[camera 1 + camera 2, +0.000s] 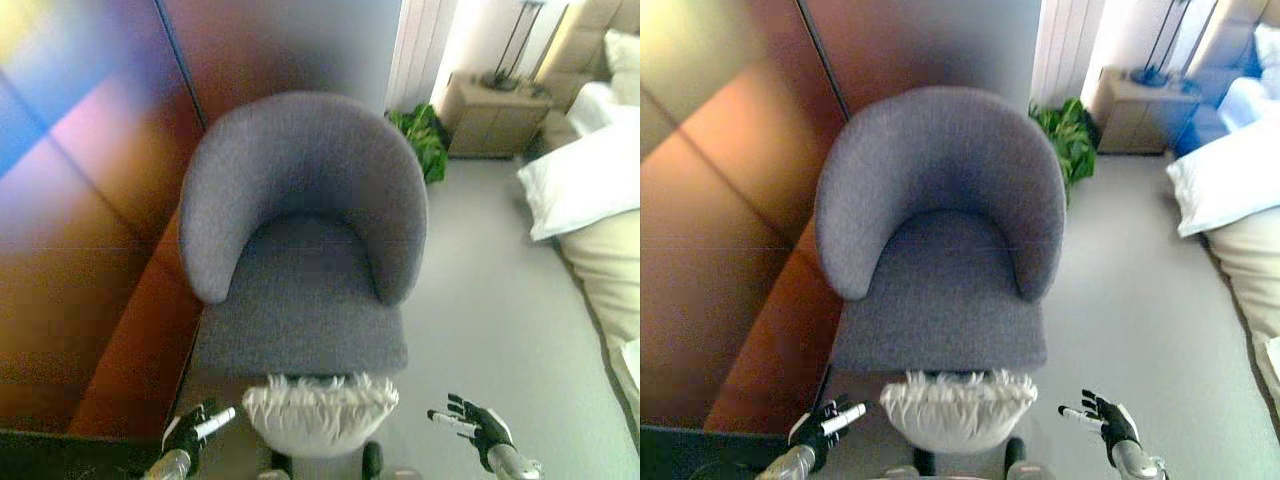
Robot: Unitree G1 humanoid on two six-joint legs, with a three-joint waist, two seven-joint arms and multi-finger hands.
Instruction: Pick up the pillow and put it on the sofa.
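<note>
Both hands flank the white fringed pillow (320, 413) at six o'clock below the grey sofa (300, 240), neither touching it. The left hand (192, 430) at eight o'clock and the right hand (474, 422) at four o'clock have spread fingers. Best to close in evenly on both ends, then lift toward twelve onto the seat.

The sofa (300, 240) stands on the floor (490, 330) in the middle. The pillow (320, 412) sits just before its front edge. A plant (425, 135) stands behind it to the right, a nightstand (495, 120) farther right, and a bed (600, 200) along the right side.
</note>
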